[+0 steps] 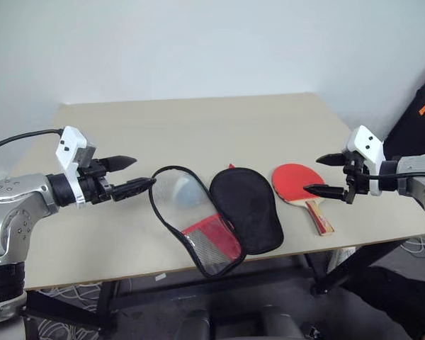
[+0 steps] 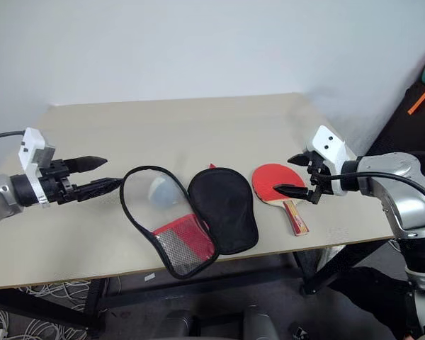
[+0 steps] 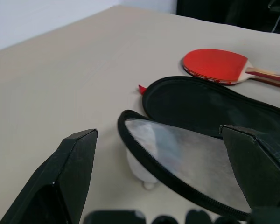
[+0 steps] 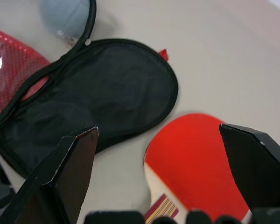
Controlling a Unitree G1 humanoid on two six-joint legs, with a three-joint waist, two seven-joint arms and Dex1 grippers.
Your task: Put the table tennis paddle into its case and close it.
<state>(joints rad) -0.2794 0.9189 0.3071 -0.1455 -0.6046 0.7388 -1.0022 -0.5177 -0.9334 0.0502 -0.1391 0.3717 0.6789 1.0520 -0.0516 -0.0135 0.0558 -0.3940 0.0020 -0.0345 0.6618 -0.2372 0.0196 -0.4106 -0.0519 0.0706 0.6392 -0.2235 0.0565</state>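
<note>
My right gripper [image 1: 327,174] hangs wide open and empty, just beside the table tennis paddle [image 1: 297,185], whose red blade lies at about nine o'clock from my fingertips; its handle runs back toward five o'clock. My left gripper [image 1: 131,174], equally wide and empty, points at the clear half of the case [image 1: 216,212], unzipped flat at three o'clock. The right arm is nearer the paddle.

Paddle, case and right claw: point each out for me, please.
table tennis paddle [image 1: 295,181]: left eye view, on the red rubber face.
case [image 1: 246,207]: left eye view, on the black fabric half.
right claw [image 1: 327,174]: left eye view, midway between its open fingertips.
</note>
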